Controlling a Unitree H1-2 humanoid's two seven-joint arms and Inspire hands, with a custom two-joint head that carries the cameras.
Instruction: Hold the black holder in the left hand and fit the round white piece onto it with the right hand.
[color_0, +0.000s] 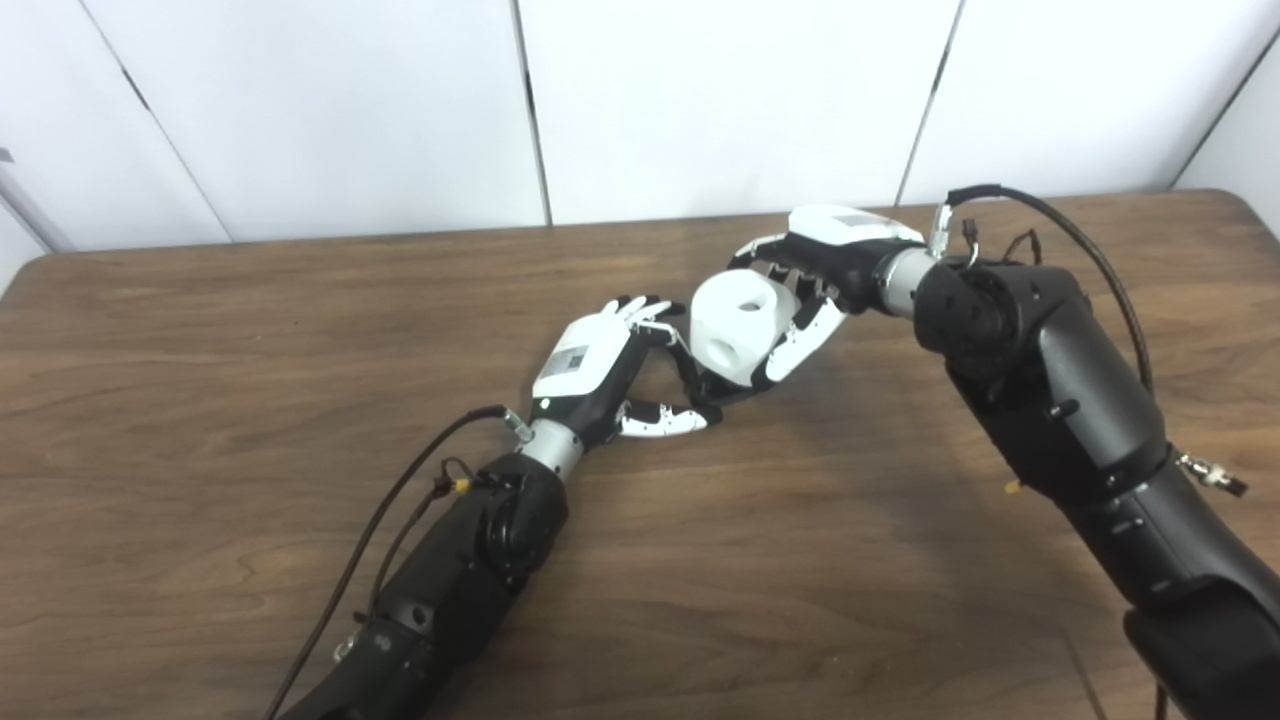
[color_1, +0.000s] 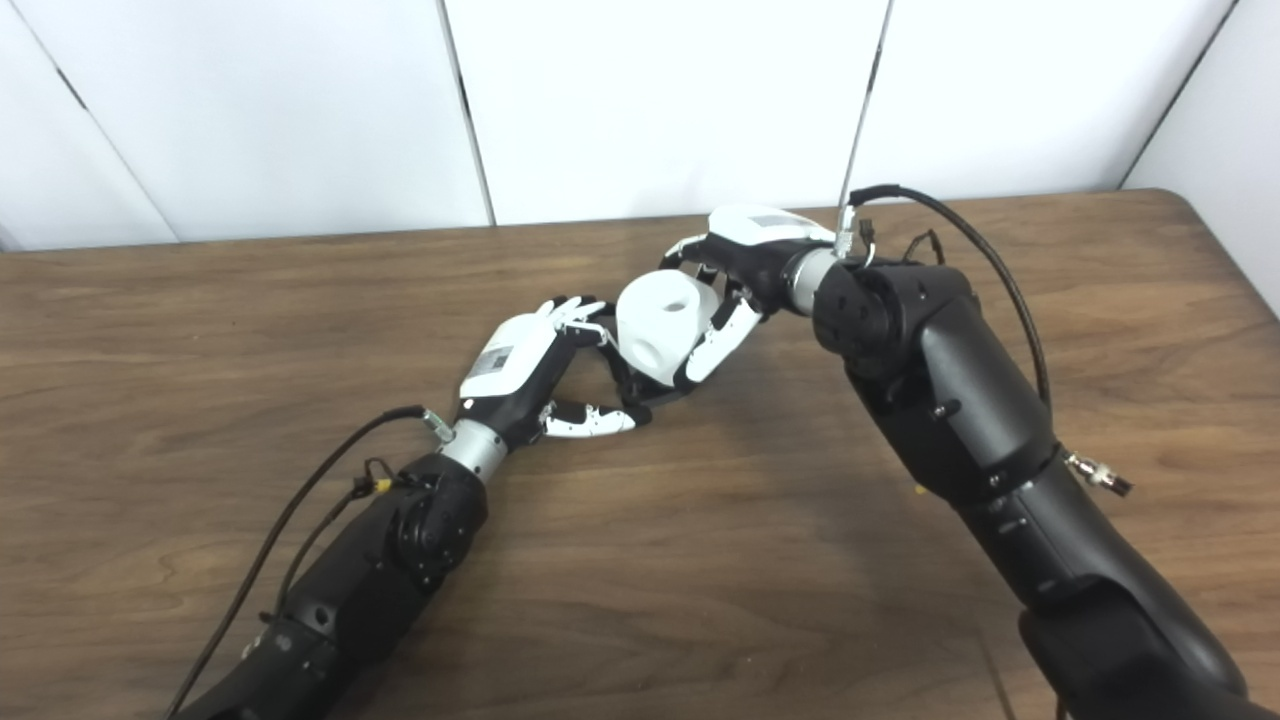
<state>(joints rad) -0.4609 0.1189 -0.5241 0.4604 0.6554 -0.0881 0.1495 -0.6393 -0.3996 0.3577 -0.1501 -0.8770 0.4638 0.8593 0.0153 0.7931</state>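
Both hands meet near the middle of the wooden table (color_0: 300, 560), slightly toward its far edge.

The right hand (color_0: 815, 275) comes in from the right and holds the white piece (color_0: 738, 327), a rounded block with 1 round hole on top and another on its near-left face. Its thumb curls around the right and near side of the piece, while the fingers reach around the far side; the grip is closed on the piece. The piece sits above the table, tilted a little to the left.

The left hand (color_0: 610, 365) reaches up from the near left, its white back facing the camera. Its fingers (color_0: 645, 308) bend toward the left side of the piece, touching or just beside it. The thumb (color_0: 665, 420) lies low and points right, under the piece. Between thumb and fingers a dark part (color_0: 700, 385) shows just below the piece, probably the holder, but it blends with the black of the hand and its shape cannot be told. Whether the left hand truly grips it cannot be told, nor whether the piece is already seated on it.

A black cable (color_0: 400, 490) runs along the left forearm, another (color_0: 1090, 260) loops over the right wrist.
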